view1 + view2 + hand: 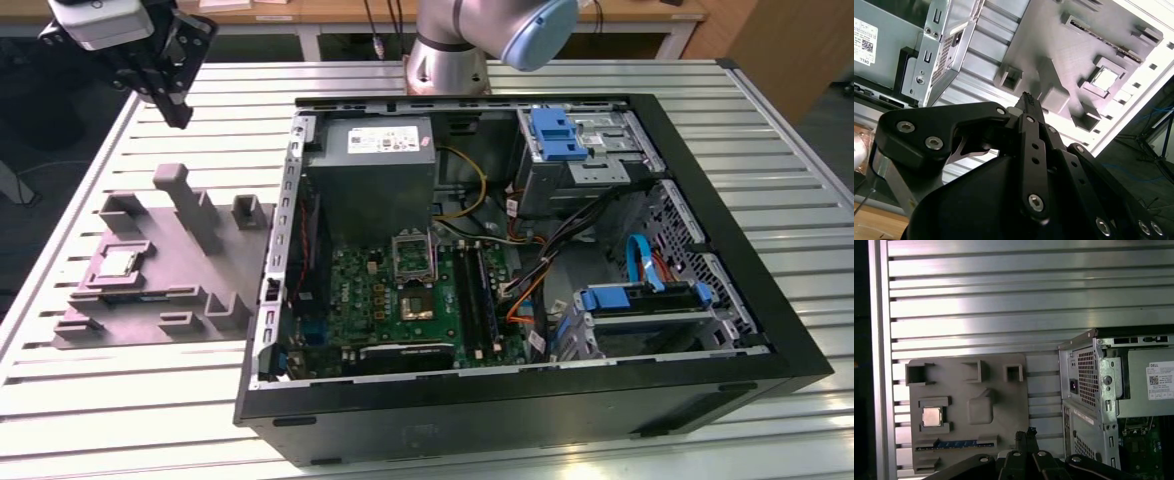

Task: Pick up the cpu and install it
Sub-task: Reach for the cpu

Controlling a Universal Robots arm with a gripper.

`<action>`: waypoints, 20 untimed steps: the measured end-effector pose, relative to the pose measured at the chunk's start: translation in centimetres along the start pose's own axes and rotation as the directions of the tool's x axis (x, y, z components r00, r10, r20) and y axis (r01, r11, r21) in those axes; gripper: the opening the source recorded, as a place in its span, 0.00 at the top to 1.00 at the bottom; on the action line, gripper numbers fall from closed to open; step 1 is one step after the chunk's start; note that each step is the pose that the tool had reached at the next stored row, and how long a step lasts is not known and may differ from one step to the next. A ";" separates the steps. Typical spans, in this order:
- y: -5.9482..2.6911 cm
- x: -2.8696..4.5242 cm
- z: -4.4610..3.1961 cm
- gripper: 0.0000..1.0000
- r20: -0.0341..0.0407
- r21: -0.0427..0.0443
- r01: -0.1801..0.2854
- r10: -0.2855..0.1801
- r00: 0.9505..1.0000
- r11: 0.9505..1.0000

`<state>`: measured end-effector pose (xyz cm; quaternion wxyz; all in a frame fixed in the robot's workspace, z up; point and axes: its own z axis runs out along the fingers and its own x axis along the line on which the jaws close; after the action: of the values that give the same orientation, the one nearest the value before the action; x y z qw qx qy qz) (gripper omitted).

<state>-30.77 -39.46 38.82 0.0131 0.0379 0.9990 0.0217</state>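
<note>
Hovers above the worktop's (pixel 94 420) far corner, exterior view's left, with end effector (pixel 171 108) closed, empty. Find the cpu (pixel 118 263) flat in a grey tray (pixel 180 295) pocket by that left edge. Best to open, centre squarely overhead, pinch opposite edges only.

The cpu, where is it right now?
The cpu sits in the grey tray, to the exterior view's left of the open case.

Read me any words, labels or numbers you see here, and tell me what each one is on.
White label on the grey power supply: small print and a square code, too small to read.
The cpu in the grey tray: no readable marking.
</note>
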 end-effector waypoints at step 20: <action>-0.06 0.82 0.06 0.89 -0.002 0.000 0.000 0.000 1.000 1.000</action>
<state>-31.59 -39.46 38.74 0.0122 0.0379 0.9990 0.0216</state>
